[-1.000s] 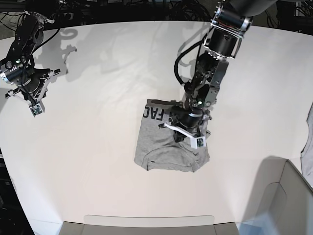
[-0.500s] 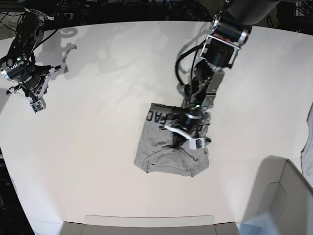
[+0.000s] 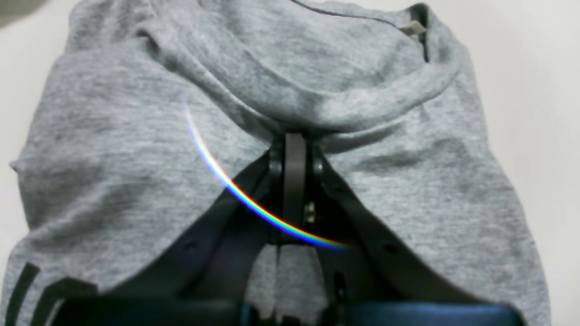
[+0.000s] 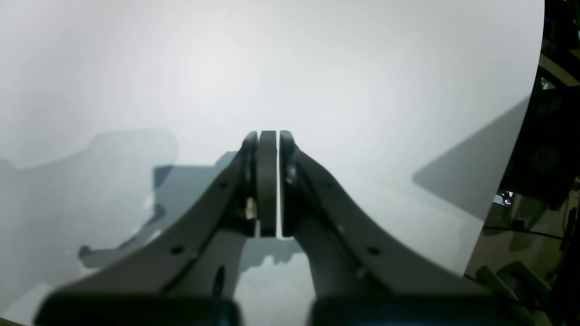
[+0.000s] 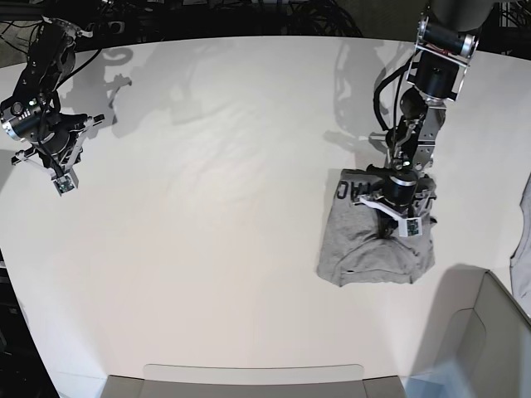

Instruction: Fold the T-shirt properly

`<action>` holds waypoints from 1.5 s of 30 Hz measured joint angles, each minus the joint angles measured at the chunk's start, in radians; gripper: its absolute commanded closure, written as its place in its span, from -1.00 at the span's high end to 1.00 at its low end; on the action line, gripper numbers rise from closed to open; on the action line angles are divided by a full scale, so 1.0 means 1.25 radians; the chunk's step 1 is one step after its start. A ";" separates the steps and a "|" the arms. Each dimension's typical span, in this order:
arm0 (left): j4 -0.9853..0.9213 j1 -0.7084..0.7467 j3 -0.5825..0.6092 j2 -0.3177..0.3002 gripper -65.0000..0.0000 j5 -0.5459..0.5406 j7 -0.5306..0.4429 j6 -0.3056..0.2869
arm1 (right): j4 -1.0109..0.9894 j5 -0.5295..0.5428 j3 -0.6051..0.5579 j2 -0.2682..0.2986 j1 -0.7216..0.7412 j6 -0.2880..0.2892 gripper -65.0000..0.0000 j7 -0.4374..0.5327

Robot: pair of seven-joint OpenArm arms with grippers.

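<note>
"Counter (image 5: 191, 249) first: where's the T-shirt (image 5: 365, 249) on it?"

"Towards the edge on the robot's left, beside the grey bin (image 5: 465, 352), already in a compact bundle. I'd say the step is sliding it into place."

"How should that be done well?"

"Press evenly near the middle, glide it flat, and ease off if the cloth bunches. Then lift straight up and smooth the creases."

"And the tools?"

"The left tool (image 3: 294, 142) has its fingers pressed together, tips down on the cloth; I see no clear pinch. The right tool (image 4: 277, 138) is pressed together too, with nothing in it, well apart from the shirt."

"What's the fabric like?"

"Soft heather-grey knit, rippled around the tips, a thick curved fold beyond them. The counter is smooth and white. Smaller still, bold black lettering (image 5: 354, 191), and a tiny pale tag (image 3: 411, 28)."
</note>
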 measured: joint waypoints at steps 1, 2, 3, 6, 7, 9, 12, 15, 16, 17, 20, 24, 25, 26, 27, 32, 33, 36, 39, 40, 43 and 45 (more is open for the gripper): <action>0.001 0.000 0.000 -0.003 -1.00 0.000 0.001 0.005 | 0.000 0.000 0.003 -0.007 0.000 0.000 -0.96 0.000; 0.021 0.005 -0.006 -0.005 -1.00 0.000 0.020 0.023 | 0.000 0.000 0.005 -0.014 0.000 0.000 -0.96 0.000; 0.057 0.011 -0.024 -0.009 -1.00 0.003 0.058 0.038 | 0.000 0.000 0.004 -0.017 -0.002 0.000 -0.96 -0.001; 0.194 0.081 -0.093 -0.017 -1.00 0.000 0.108 0.049 | 0.004 -0.006 0.005 -0.015 0.000 0.000 -0.96 0.024; 0.246 0.106 -0.123 -0.017 -1.00 0.000 0.107 0.052 | 0.017 -0.006 0.006 -0.016 -0.001 0.000 -0.96 0.057; 0.342 0.159 -0.172 -0.009 -1.00 -0.003 0.139 0.064 | 0.055 0.000 0.007 -0.033 -0.004 0.000 -0.96 0.131; 0.451 0.189 -0.245 0.009 -1.00 -0.002 0.139 0.073 | 0.103 0.002 0.005 -0.063 -0.030 0.000 -0.96 0.198; 0.552 0.207 -0.317 0.026 -1.00 0.002 0.122 0.064 | 0.136 -0.006 0.006 -0.086 -0.045 0.000 -0.96 0.209; 0.576 0.226 -0.334 0.031 -1.00 0.002 0.109 0.063 | 0.140 -0.003 0.006 -0.089 -0.043 0.000 -0.96 0.214; 0.598 0.243 -0.349 0.037 -1.00 0.002 0.112 0.063 | 0.142 -0.002 0.005 -0.092 -0.044 0.000 -0.96 0.222; 0.659 0.328 -0.390 0.044 -1.00 -0.003 0.136 0.060 | 0.144 -0.004 0.006 -0.102 -0.073 0.000 -0.96 0.225; 0.744 0.454 -0.438 0.037 -1.00 0.000 0.127 0.066 | 0.159 -0.002 0.007 -0.127 -0.131 0.000 -0.96 0.219; 0.759 0.481 -0.446 0.035 -1.00 0.000 0.126 0.063 | 0.160 0.000 0.005 -0.129 -0.145 0.000 -0.96 0.221; 0.769 0.508 -0.450 0.035 -1.00 0.001 0.126 0.063 | 0.160 0.000 0.005 -0.131 -0.160 0.000 -0.96 0.223; 0.775 0.540 -0.455 0.036 -1.00 0.000 0.129 0.062 | 0.160 -0.004 0.005 -0.134 -0.176 0.000 -0.96 0.222; 0.797 0.706 -0.482 0.041 -1.00 -0.002 0.128 0.057 | 0.160 -0.004 0.052 -0.192 -0.273 0.000 -0.96 0.326; 0.798 0.733 -0.489 0.042 -1.00 0.000 0.120 0.062 | 0.160 -0.006 0.061 -0.211 -0.297 0.000 -0.96 0.354; 0.797 0.824 -0.493 0.039 -1.00 0.000 0.056 0.064 | 0.160 -0.002 0.063 -0.244 -0.375 0.000 -0.96 0.429; 0.797 0.914 -0.486 0.040 -1.00 -0.001 -0.013 0.057 | 0.160 -0.005 0.064 -0.272 -0.447 0.000 -0.96 0.475; 0.797 0.939 -0.486 0.040 -1.00 -0.001 -0.029 0.052 | 0.160 -0.005 0.065 -0.284 -0.467 0.000 -0.96 0.484; 0.796 1.003 -0.486 0.039 -1.00 -0.001 -0.060 0.055 | 0.160 -0.006 0.067 -0.317 -0.525 0.000 -0.96 0.522; 0.788 1.039 -0.486 0.039 -1.00 0.000 -0.064 0.055 | 0.159 -0.003 0.061 -0.321 -0.565 0.000 -0.96 0.535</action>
